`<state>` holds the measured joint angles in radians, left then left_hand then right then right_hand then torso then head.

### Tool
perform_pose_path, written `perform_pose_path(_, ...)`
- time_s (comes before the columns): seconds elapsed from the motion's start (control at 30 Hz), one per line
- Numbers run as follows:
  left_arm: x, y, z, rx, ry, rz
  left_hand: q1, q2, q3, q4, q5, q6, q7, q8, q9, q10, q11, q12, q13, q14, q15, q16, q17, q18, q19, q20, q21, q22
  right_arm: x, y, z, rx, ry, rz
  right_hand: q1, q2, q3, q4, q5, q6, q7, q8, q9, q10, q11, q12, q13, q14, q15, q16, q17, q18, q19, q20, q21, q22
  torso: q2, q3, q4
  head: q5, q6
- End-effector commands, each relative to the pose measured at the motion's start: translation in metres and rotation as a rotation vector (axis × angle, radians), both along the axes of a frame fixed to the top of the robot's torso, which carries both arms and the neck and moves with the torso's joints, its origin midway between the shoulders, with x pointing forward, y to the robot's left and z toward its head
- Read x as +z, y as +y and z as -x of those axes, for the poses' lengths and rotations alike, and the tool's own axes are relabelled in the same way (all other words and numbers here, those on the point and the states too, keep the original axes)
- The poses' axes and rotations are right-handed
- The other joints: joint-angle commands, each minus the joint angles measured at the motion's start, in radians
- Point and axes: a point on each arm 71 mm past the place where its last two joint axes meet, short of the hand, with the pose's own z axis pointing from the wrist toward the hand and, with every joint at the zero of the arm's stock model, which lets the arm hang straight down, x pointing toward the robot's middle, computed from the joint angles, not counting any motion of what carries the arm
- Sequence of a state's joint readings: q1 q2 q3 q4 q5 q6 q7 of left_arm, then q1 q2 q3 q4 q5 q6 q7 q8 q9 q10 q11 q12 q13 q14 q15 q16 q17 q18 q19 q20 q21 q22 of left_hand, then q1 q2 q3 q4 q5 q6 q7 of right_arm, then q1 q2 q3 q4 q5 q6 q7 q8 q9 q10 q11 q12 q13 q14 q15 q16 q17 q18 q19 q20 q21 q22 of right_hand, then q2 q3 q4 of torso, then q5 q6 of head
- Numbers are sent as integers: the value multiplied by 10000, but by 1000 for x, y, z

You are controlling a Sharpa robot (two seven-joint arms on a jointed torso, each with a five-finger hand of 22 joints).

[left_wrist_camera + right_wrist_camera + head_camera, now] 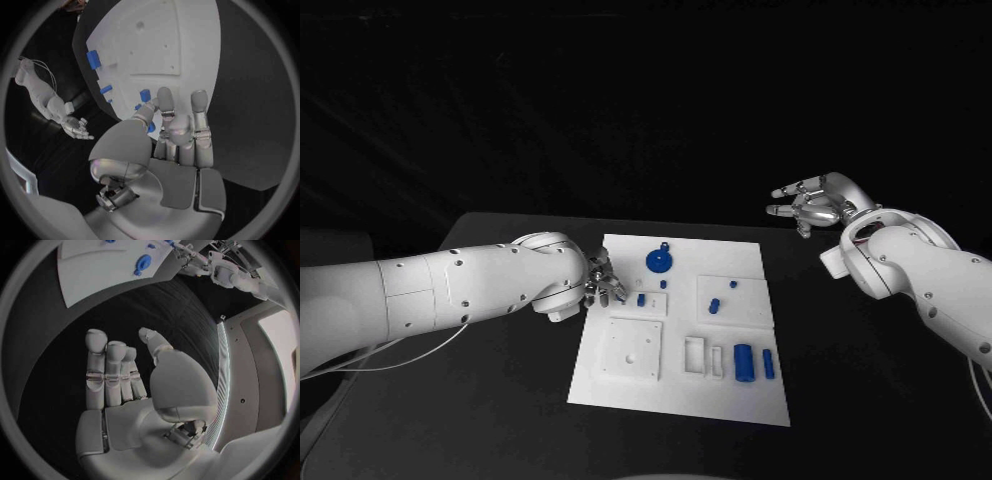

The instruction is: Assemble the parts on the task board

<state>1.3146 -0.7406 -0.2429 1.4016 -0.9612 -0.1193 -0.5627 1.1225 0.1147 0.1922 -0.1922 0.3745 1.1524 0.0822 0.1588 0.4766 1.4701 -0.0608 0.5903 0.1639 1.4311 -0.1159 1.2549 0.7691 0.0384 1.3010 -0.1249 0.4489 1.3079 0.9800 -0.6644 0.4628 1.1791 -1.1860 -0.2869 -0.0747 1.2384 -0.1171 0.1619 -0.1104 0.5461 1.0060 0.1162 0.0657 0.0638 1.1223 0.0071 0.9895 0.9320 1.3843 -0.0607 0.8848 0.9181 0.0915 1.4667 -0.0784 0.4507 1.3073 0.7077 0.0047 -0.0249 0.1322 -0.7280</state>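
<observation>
1. Silver and many-fingered, the left hand [596, 283] sits at the left edge of the flat white rectangular task board [733, 400]. In the left wrist view a small blue piece [150, 127] shows between its thumb and fingers [165, 102], so it looks to be pinching that piece, though the contact itself is partly hidden.
2. Just right of that hand, a short blue peg [642, 299] stands on the board, with a tiny blue stub [664, 284] near it.
3. Farther back, a round blue disc with a small tab [659, 263] lies on the board; whether it is seated on a post I cannot tell.
4. Nearer the robot, a raised white square block [632, 351] carries no blue part, and beside it two white slotted holders [695, 355] look unfilled.
5. Right of centre, another raised white square plate [731, 297] bears a blue block [713, 306] and a small blue pin [731, 286].
6. At the board's near right, two blue cylinders [746, 362] lie side by side.
7. Well off the board to the right, the silver right hand [816, 206] hangs above the black table [862, 400], fingers spread and holding nothing.
8. By my reading, the assembly is early to midway: several pieces are loose or unplaced, several recesses are open, and one piece is in hand awaiting its seat.
</observation>
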Motion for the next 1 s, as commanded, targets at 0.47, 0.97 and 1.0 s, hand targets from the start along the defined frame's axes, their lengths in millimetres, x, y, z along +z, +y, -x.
perform_pose_path(0.47,-6,-4,2,-336,281,-204,-4,93,18,-57,57,1110,-1022,14,2418,463,-82,9,-6,47,1,29,16,55,-16,60,76,173,0,1,0,101,15,-1,-70,5,-6,77,33,27,26,-35,5,-54,19,19,-2,-74,10,-33,-13,195,147,7,-51,483,3,-6,7,19,-30)
perform_pose_path(0.97,-9,-4,2,-475,545,-330,-28,103,12,-74,54,1106,-1019,-2,2434,463,-79,1,-3,42,0,14,-12,50,-20,54,83,169,-1,0,0,90,25,4,-79,4,26,85,55,27,25,-34,5,-53,19,23,-4,-73,9,-36,-19,194,153,6,-51,485,2,5,-1,26,-75)
perform_pose_path(1.0,-9,-4,2,-513,596,-350,-28,103,12,-74,54,1106,-1019,-2,2434,463,-79,1,-3,42,0,14,-12,50,-20,54,83,169,-1,0,0,89,26,5,-79,4,26,85,55,27,25,-34,5,-53,19,23,-4,-73,9,-36,-19,194,153,6,-51,485,0,6,-2,22,-78)
